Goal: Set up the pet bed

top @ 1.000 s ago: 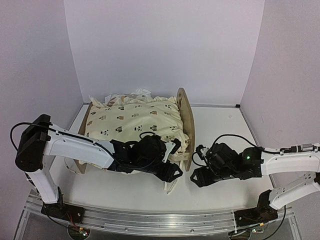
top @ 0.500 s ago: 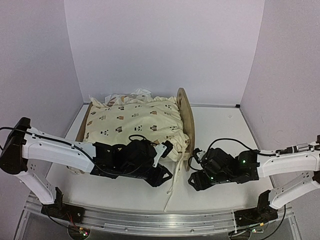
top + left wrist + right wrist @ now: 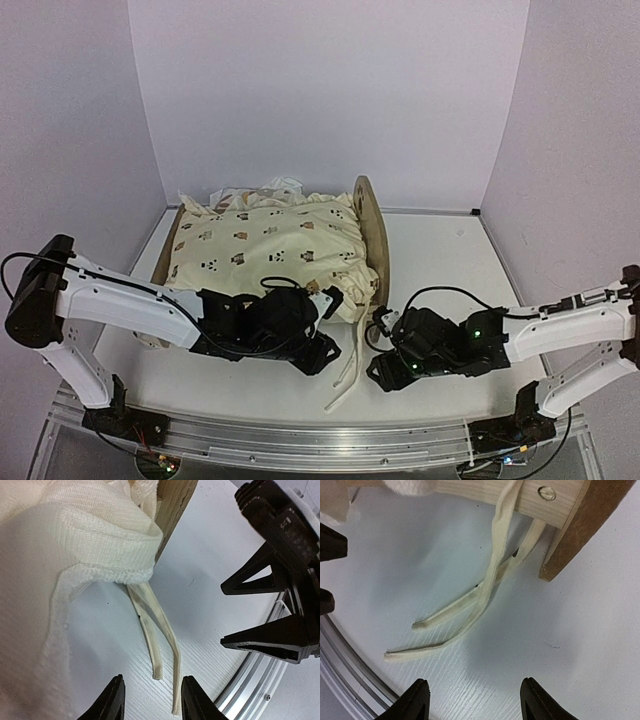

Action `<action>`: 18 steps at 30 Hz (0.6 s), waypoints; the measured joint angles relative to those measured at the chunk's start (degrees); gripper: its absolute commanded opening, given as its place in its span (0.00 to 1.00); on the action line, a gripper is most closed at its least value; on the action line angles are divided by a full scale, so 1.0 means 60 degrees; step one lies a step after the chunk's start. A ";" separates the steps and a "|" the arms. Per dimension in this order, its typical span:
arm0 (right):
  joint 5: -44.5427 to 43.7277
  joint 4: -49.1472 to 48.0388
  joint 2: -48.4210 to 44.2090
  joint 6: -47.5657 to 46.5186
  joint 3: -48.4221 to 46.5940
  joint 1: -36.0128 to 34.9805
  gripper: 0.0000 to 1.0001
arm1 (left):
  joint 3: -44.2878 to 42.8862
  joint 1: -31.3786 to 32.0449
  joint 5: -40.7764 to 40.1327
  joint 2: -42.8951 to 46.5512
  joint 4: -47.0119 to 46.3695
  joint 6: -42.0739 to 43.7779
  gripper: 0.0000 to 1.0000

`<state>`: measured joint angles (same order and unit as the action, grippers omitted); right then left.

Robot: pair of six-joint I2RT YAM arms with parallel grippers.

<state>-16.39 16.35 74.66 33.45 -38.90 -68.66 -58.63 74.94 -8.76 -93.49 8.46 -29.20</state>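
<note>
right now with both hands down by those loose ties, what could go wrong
The left hand and right hand crowd the same two ties at the corner of the pet bed and could collide. The ties lie flat on the table, so a pinch may catch only one. Tugging them could drag the quilt askew.
</note>
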 measured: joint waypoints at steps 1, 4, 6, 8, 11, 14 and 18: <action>-0.0045 -0.0009 0.0182 0.0003 -0.0011 -0.0054 0.63 | 0.0000 0.0006 -0.0003 -0.0051 0.0017 -0.0014 0.41; -0.0274 0.0003 0.0623 0.0043 -0.0016 -0.0157 0.62 | 0.0000 0.0103 -0.0003 -0.0342 0.0023 -0.0053 0.42; -0.0501 0.0013 0.0694 0.0095 -0.0013 -0.0175 0.61 | 0.0000 0.0197 0.0009 -0.0613 0.0024 -0.0052 0.42; -0.0762 0.0002 0.0688 0.0155 -0.0016 -0.0175 0.60 | -0.0006 0.0275 0.0042 -0.0901 0.0027 -0.0049 0.41; -0.1050 0.0013 0.0677 0.0223 -0.0013 -0.0173 0.59 | -0.0057 0.0369 0.0179 -0.1408 0.0014 -0.0039 0.41; -0.1220 0.0013 0.0662 0.0260 0.0011 -0.0172 0.58 | -0.0130 0.0428 0.0320 -0.1886 0.0012 -0.0035 0.41; -0.1280 0.0028 0.0662 0.0316 0.0108 -0.0172 0.58 | -0.0408 0.0487 0.0454 -0.2354 0.0052 -0.0035 0.39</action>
<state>-24.08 16.52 78.63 35.35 -38.26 -69.69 -61.08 77.86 -6.03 -107.61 8.78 -29.41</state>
